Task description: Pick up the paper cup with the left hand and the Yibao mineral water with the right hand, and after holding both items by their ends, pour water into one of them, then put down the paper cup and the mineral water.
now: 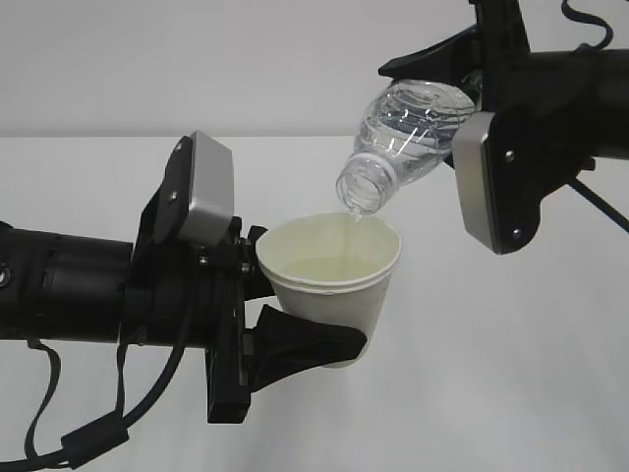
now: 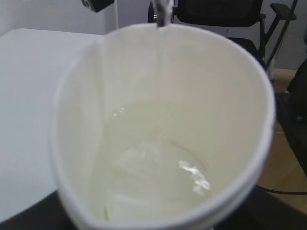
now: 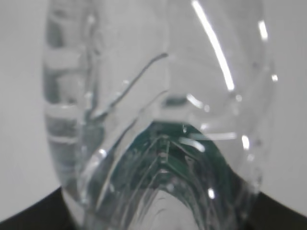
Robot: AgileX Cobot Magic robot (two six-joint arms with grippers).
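Paper cup [image 1: 332, 285] is held clear of the white table [image 1: 511, 374], upright, in the left hand [image 1: 295, 315]. Its jaws are closed on the cup's lower body: one black finger [image 1: 310, 344] wraps the near side above the base, the other sits behind the rim on the far side. Two rims show one inside the other, so the cup looks like a nested pair. From the left wrist view the inside of the cup [image 2: 163, 139] is cream-white and carries clear water [image 2: 153, 172] to about half its height, with bright glints on its surface.

Yibao mineral water [image 1: 408, 138] is held in the air above and to the right of the cup by the right hand [image 1: 462, 84], whose jaws grip the bottle at its base end. The bottle is tilted, neck downward to the left, uncapped, with its open mouth [image 1: 362, 192] just above the far side of the cup's rim. Clear water lies along the lower side of the bottle. A thin stream reaches from the mouth into the cup.

Labelling: a small patch of dark green shows at the bottle's base end beside the gripper, and the right wrist view shows green through the clear ribbed plastic [image 3: 163, 158]. No lettering can be read in any view. The cup bears no visible print.
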